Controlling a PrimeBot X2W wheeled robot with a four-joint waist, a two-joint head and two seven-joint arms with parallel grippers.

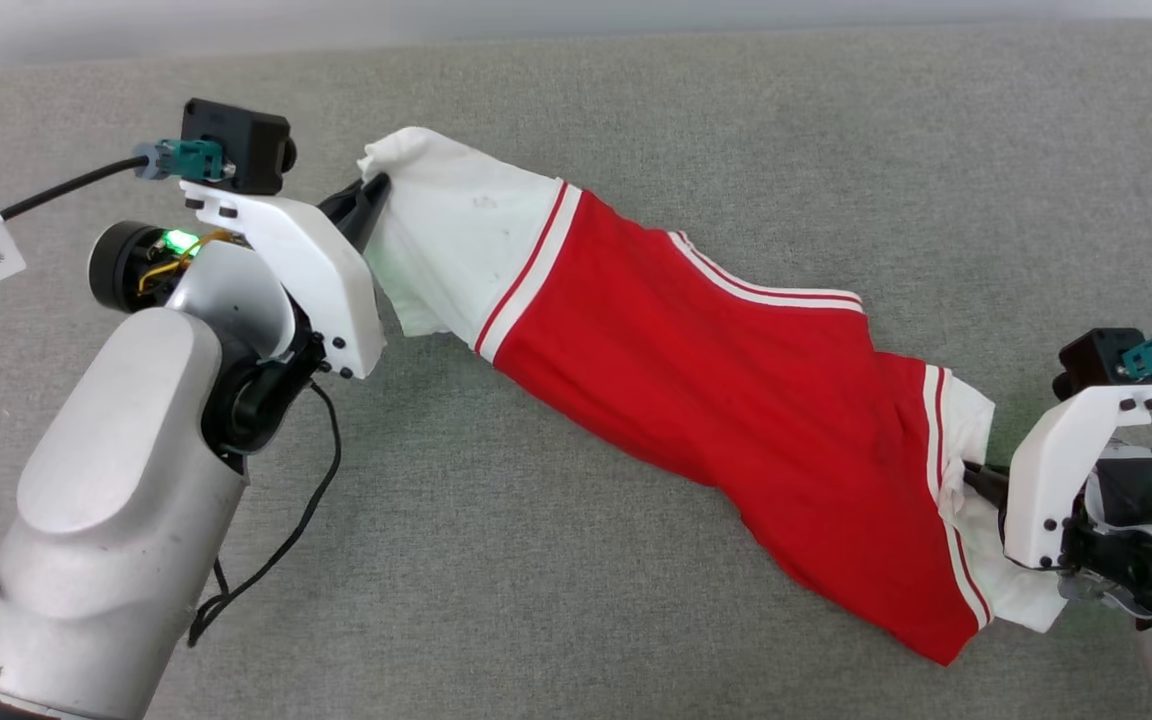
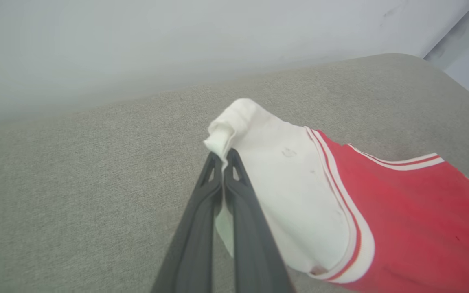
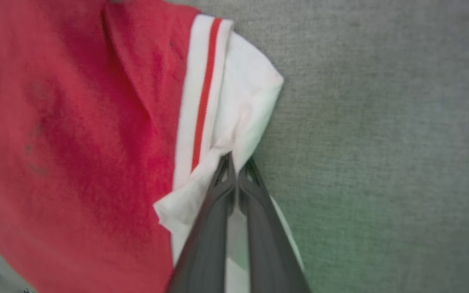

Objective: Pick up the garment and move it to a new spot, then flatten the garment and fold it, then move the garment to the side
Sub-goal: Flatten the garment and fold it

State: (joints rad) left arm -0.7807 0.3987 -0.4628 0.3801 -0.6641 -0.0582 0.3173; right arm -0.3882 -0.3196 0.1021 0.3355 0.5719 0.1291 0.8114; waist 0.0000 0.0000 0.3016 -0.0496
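Note:
The garment [image 1: 696, 370], a red shirt with white sleeves and red-and-white striped trim, stretches diagonally across the grey surface from upper left to lower right. My left gripper [image 1: 376, 188] is shut on the edge of the white sleeve at the upper left; in the left wrist view the gripper [image 2: 222, 156] pinches the bunched sleeve [image 2: 283, 183]. My right gripper [image 1: 971, 475] is shut on the white sleeve at the lower right; the right wrist view shows the gripper [image 3: 236, 162] closed on a fold of white sleeve cloth [image 3: 238, 110] beside the stripe. The lettering is hidden.
A grey fabric-covered surface [image 1: 576, 600] runs under everything, with a pale wall [image 2: 177, 49] along its far edge. A black cable [image 1: 286, 540] hangs from my left arm over the surface. In the left wrist view the surface's rounded corner [image 2: 434, 65] lies at the upper right.

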